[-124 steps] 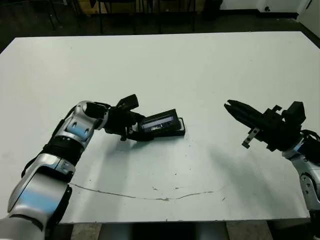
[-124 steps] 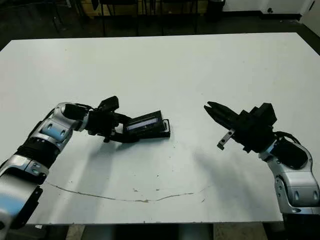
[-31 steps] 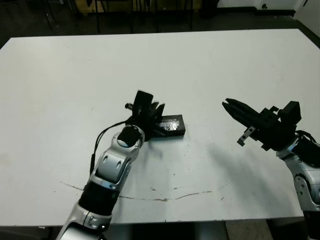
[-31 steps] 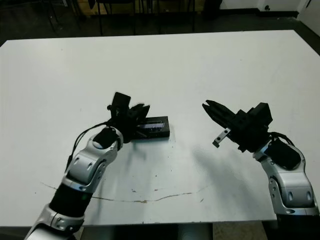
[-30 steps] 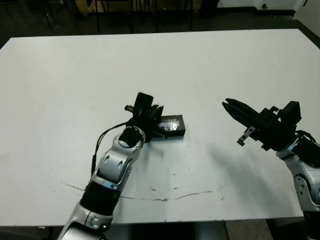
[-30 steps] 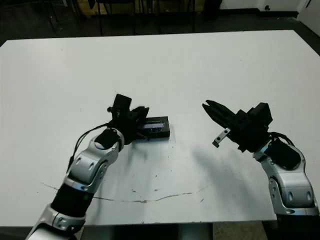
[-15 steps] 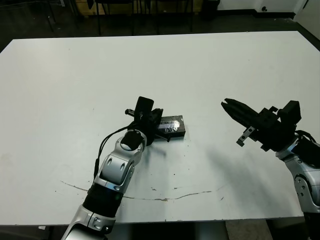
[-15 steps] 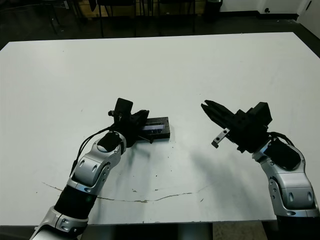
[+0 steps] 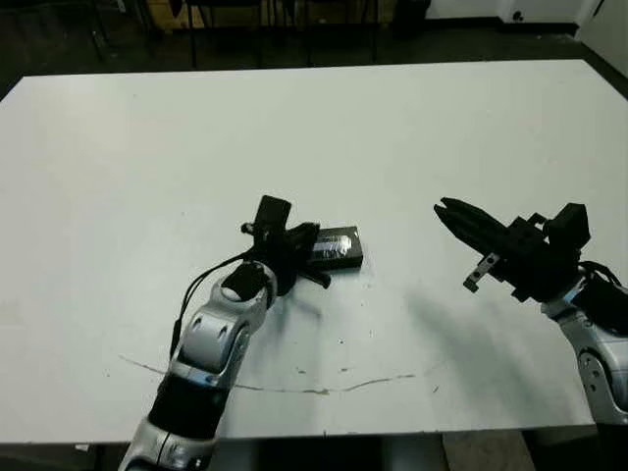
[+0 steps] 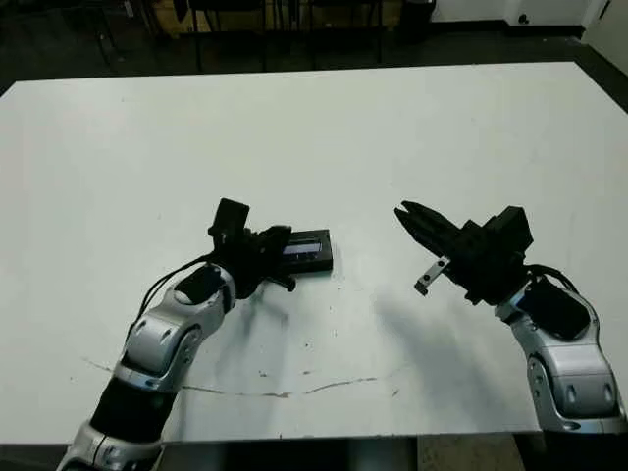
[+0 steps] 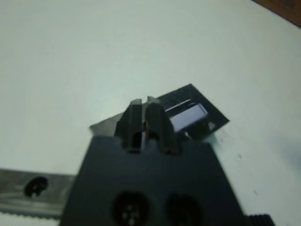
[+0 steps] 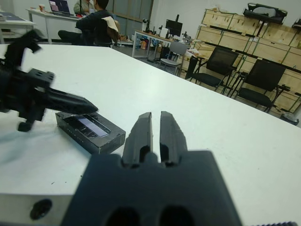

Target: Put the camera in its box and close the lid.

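Box lying lidded on the table, both grippers standing off it with nothing in hand

The box (image 9: 336, 248) is sitting flat near the middle of the white table (image 9: 412, 128), its lid (image 12: 89, 125) with the pale patch resting on top; the camera is not showing, so I judge it is lying inside. The left gripper (image 9: 312, 272) is hovering just over the left part of the box's top, fingers (image 11: 141, 115) pressed together and holding nothing. The right gripper (image 10: 410, 220) is hanging well apart to the right, its fingers (image 12: 151, 132) nearly touching and likewise holding nothing. The box is looking small, stiff and light, with smooth faces, so it is likely sliding under any sideways push; pressing straight down on the lid's flat top, or pinching across the short sides, is looking the surest hold.
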Controlling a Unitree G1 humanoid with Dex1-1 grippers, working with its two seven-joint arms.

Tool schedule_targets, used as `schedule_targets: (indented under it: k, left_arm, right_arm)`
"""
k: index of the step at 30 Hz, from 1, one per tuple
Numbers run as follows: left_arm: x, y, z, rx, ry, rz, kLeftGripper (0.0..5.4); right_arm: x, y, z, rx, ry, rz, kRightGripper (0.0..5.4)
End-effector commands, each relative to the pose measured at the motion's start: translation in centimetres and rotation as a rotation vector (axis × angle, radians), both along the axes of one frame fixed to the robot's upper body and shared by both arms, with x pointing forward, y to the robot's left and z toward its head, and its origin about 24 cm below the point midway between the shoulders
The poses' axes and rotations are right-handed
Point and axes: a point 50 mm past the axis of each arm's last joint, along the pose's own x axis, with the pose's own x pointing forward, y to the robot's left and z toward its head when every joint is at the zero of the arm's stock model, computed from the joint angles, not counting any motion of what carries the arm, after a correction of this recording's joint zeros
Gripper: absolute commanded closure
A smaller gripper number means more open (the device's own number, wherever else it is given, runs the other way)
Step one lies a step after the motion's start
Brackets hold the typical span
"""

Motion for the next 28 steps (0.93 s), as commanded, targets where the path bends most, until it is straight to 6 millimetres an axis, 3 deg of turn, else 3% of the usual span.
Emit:
schedule_targets:
  k: [1,7,10,12,15,20,28]
  left_arm:
    - [-0.6,1.7,1.3,-0.039,-0.121,0.046,5.38]
    - [-1.9,5.4,3.2,-0.073,-0.341,0.140,5.38]
    - [-2.7,7.6,4.0,0.054,-0.520,0.196,5.38]
    - [-3.2,8.8,4.2,0.130,-0.619,0.244,5.38]
    - [-4.1,10.6,3.7,0.101,-0.650,0.366,5.38]
    - [-5.6,11.3,2.9,0.040,-0.663,0.492,5.38]
    - [-5.6,11.0,2.4,-0.002,-0.643,0.540,5.38]
  right_arm:
    - [0.0,0.2,-0.7,0.043,0.019,-0.024,5.40]
    - [0.1,1.4,-0.9,0.073,0.016,-0.078,5.40]
    - [0.0,1.9,-1.2,0.118,0.018,-0.128,5.40]
    - [-0.1,2.2,-1.4,0.139,0.020,-0.179,5.40]
    - [-0.4,2.8,-1.7,0.101,-0.003,-0.316,5.40]
    - [-0.5,3.4,-2.3,0.081,-0.019,-0.388,5.40]
    - [-0.2,3.4,-3.0,0.083,-0.027,-0.402,5.40]
